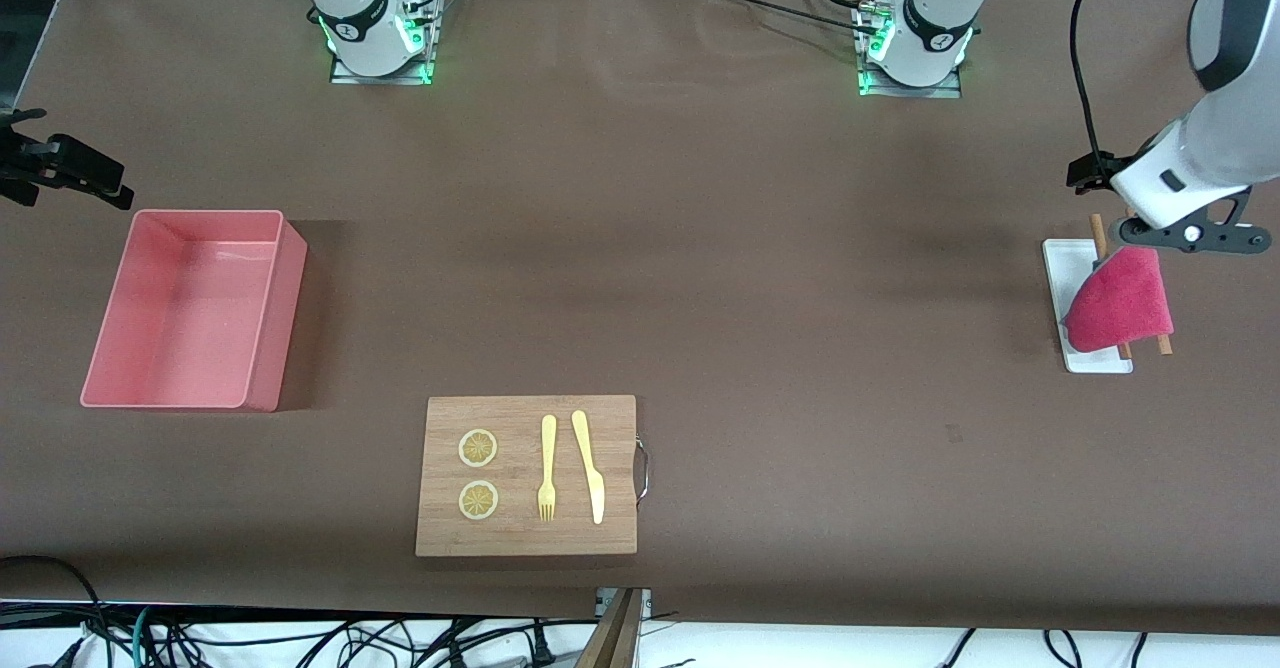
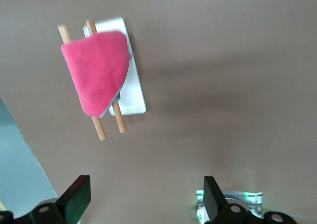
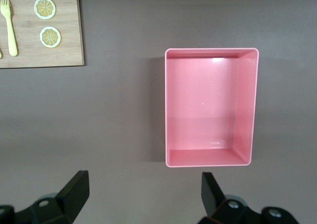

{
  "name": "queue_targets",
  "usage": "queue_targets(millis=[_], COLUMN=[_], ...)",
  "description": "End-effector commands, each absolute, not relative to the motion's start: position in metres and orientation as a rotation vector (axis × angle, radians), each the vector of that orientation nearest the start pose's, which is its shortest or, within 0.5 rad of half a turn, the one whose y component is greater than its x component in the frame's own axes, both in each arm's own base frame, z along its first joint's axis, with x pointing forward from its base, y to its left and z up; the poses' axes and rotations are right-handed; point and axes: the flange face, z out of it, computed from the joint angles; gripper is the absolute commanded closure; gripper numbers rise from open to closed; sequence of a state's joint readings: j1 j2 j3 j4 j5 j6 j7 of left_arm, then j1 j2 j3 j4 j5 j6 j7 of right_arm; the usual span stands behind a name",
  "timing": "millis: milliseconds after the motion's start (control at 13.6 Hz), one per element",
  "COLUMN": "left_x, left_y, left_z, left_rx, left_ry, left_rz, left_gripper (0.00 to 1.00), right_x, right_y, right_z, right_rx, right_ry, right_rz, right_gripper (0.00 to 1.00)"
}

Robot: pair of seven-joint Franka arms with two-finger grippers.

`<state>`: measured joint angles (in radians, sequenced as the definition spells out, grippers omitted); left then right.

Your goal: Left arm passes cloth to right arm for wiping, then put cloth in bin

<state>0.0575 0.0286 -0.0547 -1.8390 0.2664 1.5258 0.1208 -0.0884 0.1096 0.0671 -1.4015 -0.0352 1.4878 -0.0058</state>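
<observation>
Open right end effector (image 3: 143,196) over table near bin (image 3: 211,157)

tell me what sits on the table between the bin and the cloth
Only bare brown table between the bin and the cloth in the front view; the wooden board lies nearer the camera.

Even overhead light, soft shadows, glare spot inside bin (image 3: 217,59).
</observation>
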Motion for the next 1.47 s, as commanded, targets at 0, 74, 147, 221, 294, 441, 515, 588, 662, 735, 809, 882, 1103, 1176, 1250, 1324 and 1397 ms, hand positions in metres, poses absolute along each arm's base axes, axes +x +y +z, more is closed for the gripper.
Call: queue_targets(millis=[0, 74, 147, 221, 294, 441, 515, 588, 662, 735, 809, 882, 1103, 1176, 1250, 1324, 1397], left_x=[0.516, 0.511, 0.506, 0.502, 0.498, 0.492, 0.492, 0.493, 0.493, 0.493, 0.493, 0.494, 0.494, 0.494, 0.494, 0.494, 0.494], left_y=[0.061, 0.071, 0.081, 0.09, 0.099, 0.109, 0.124, 0.137, 0.155, 0.166, 0.167, 0.166, 0.165, 0.165, 0.165, 0.165, 0.165], left_z=[0.44, 0.418, 0.4, 0.383, 0.372, 0.347, 0.333, 0.318, 0.307, 0.297, 0.292, 0.293, 0.292, 0.292, 0.292, 0.292, 0.292], left_rx=[-2.814, -2.8, -2.764, -2.73, -2.727, -2.696, -2.693, -2.704, -2.724, -2.737, -2.738, -2.737, -2.735, -2.735, -2.735, -2.735, -2.735], left_ry=[0.26, 0.275, 0.304, 0.335, 0.343, 0.438, 0.494, 0.549, 0.562, 0.589, 0.61, 0.614, 0.621, 0.625, 0.628, 0.628, 0.628], left_rz=[0.554, 0.548, 0.521, 0.498, 0.472, 0.451, 0.468, 0.492, 0.464, 0.451, 0.457, 0.457, 0.461, 0.462, 0.463, 0.463, 0.463], left_gripper=[0.0, 0.0, 0.0, 0.0, 0.0, 0.0, 0.0, 0.0, 0.02, 0.06, 0.16, 0.24, 0.42, 0.45, 0.48, 0.52, 0.52], right_x=[0.582, 0.582, 0.582, 0.582, 0.582, 0.582, 0.582, 0.582, 0.582, 0.582, 0.582, 0.582, 0.582, 0.582, 0.582, 0.582, 0.582], right_y=[-0.019, -0.019, -0.018, -0.018, -0.019, -0.018, -0.019, -0.019, -0.019, -0.019, -0.019, -0.019, -0.019, -0.019, -0.019, -0.019, -0.019], right_z=[0.639, 0.639, 0.639, 0.639, 0.639, 0.639, 0.639, 0.639, 0.639, 0.639, 0.639, 0.639, 0.639, 0.639, 0.639, 0.639, 0.639], right_rx=[-3.164, -3.164, -3.165, -3.165, -3.165, -3.165, -3.165, -3.165, -3.165, -3.165, -3.165, -3.165, -3.165, -3.165, -3.165, -3.165, -3.165], right_ry=[0.007, 0.014, 0.01, 0.01, 0.012, 0.01, 0.014, 0.014, 0.014, 0.014, 0.014, 0.014, 0.012, 0.012, 0.012, 0.014, 0.014], right_rz=[0.022, 0.022, 0.022, 0.025, 0.025, 0.025, 0.022, 0.025, 0.025, 0.025, 0.025, 0.025, 0.022, 0.025, 0.022, 0.022, 0.022], right_gripper=[0.0, 0.0, 0.0, 0.0, 0.0, 0.0, 0.0, 0.0, 0.0, 0.0, 0.0, 0.0, 0.0, 0.0, 0.0, 0.0, 0.0])
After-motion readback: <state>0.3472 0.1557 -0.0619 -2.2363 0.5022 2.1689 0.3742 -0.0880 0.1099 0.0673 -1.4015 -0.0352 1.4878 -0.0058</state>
